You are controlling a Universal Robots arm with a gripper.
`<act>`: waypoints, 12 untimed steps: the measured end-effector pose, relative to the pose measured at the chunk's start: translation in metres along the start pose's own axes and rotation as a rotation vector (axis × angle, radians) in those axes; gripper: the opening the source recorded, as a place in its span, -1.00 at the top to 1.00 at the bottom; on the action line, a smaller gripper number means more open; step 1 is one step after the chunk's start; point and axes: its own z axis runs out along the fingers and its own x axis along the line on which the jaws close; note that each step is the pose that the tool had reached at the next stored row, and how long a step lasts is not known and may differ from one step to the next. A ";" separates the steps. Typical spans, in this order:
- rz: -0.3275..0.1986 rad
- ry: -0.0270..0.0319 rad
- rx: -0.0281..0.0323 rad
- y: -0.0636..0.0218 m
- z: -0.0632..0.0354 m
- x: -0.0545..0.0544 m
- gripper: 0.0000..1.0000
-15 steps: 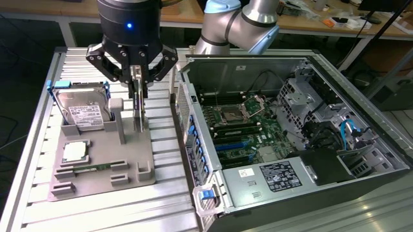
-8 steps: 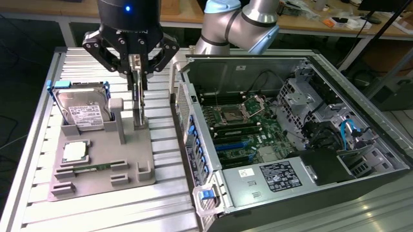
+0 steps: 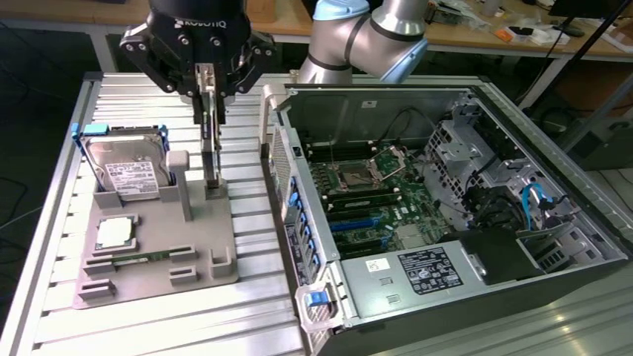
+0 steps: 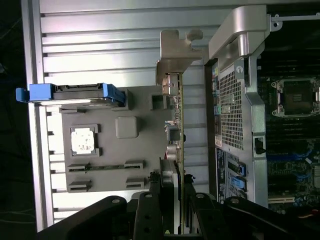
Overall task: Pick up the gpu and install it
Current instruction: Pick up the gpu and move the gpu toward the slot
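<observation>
gpu (image 3: 210, 152) in claw (image 3: 209, 100), long axis vert, bracket (image 4: 175, 65) down

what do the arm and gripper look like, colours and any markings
The arm is rounded silver-grey tubing with a light blue joint cap. The gripper has a black body marked ROBOTIQ in white, and black linked fingers with small screws.

The gpu (image 3: 210, 148), thin dark card with silver end bracket, stood upright on edge, top pinched by the gripper (image 3: 207, 95), over the gray holder (image 3: 148, 248), beside the open case (image 3: 396, 104)
</observation>
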 end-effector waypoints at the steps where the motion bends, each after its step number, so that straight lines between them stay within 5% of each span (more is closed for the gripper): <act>1: 0.000 0.0000 0.0000 0.0001 -0.0034 0.000 0.45; 4: 0.000 -0.0002 -0.0020 0.0003 -0.0066 -0.002 0.45; 12: -0.001 0.0008 -0.0043 0.0018 -0.0062 -0.030 0.45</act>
